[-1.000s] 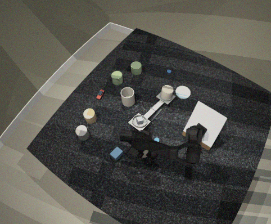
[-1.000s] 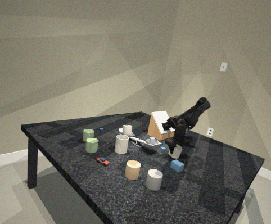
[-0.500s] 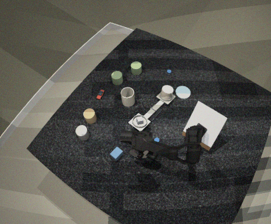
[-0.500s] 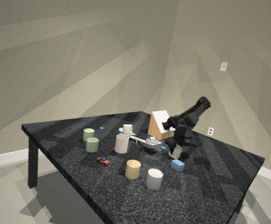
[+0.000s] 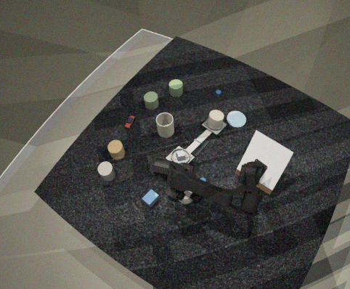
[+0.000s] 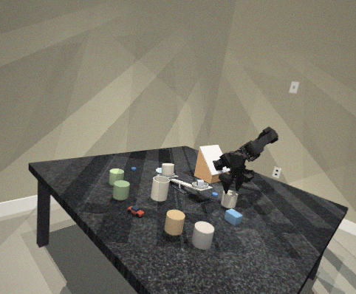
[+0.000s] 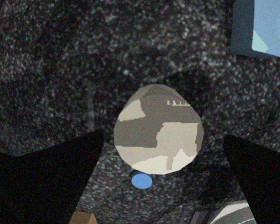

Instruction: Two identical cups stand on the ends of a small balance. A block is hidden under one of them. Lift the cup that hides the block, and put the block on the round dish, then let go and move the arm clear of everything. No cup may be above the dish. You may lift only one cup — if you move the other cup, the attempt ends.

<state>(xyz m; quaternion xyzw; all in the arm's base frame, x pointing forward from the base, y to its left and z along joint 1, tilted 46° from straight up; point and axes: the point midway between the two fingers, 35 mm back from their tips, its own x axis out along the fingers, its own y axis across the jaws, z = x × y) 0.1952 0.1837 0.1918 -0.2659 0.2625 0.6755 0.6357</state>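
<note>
A cream cup stands on the table, off the balance. My gripper is open just above it, with a fingertip on each side and gaps between them and the cup. The balance has a small pale grey block uncovered on its near pan. The other cream cup stands on the far pan. The round pale blue dish lies beside that pan, with no cup above it.
A white-topped wedge stands near the arm. A blue box and a blue disc lie near the released cup. A tall hollow cup stands beside the balance.
</note>
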